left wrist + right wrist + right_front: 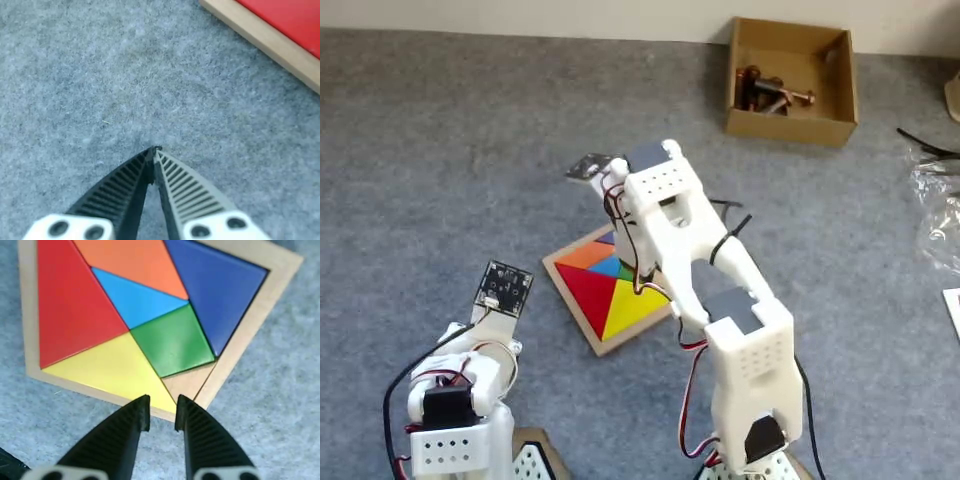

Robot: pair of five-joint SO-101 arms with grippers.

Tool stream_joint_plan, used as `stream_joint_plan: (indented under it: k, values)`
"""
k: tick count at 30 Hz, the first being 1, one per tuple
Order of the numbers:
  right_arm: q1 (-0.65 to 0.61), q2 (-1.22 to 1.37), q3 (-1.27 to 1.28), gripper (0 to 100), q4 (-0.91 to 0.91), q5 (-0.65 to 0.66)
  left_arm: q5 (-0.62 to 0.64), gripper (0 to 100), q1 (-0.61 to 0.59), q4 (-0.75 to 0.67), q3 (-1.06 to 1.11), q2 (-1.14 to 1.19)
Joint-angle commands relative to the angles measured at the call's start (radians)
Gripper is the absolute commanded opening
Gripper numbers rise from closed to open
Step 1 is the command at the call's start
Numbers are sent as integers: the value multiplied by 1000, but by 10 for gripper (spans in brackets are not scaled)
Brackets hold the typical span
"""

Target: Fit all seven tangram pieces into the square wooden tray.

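Right hand [162,412]: fingers slightly parted, holding nothing, poised over the rim of the square wooden tray [249,322], which lies centre frame in the high view. Left hand [154,150]: closed, empty, above the grey table [100,75]. Six pieces are seated; the triangular gap [186,385] beside the green square [172,342] is bare. We judge the pieces light, stiff and slick-faced, best gripped by opposite edges.

grey felt mat [430,140], what may be pale wall [520,15] behind.
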Motion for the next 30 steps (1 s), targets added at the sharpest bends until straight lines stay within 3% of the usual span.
stream_joint_plan:
  k: [1, 10, 17, 22, 30]
  values:
    - [-12, -22, -59, 88, 13, -6, 11, 14, -4, 8, 21, -8]
    - [19, -27, -157, 84, 127, -8, 11, 14, -4, 8, 21, -8]
    - [117, -27, -232, 4, 128, -69, 11, 14, -4, 8, 21, -8]
    - [203, -33, -239, 5, 130, -69, 11, 14, -4, 8, 21, -8]
    - [309, -335, -196, 5, 128, -69, 11, 14, -4, 8, 21, -8]
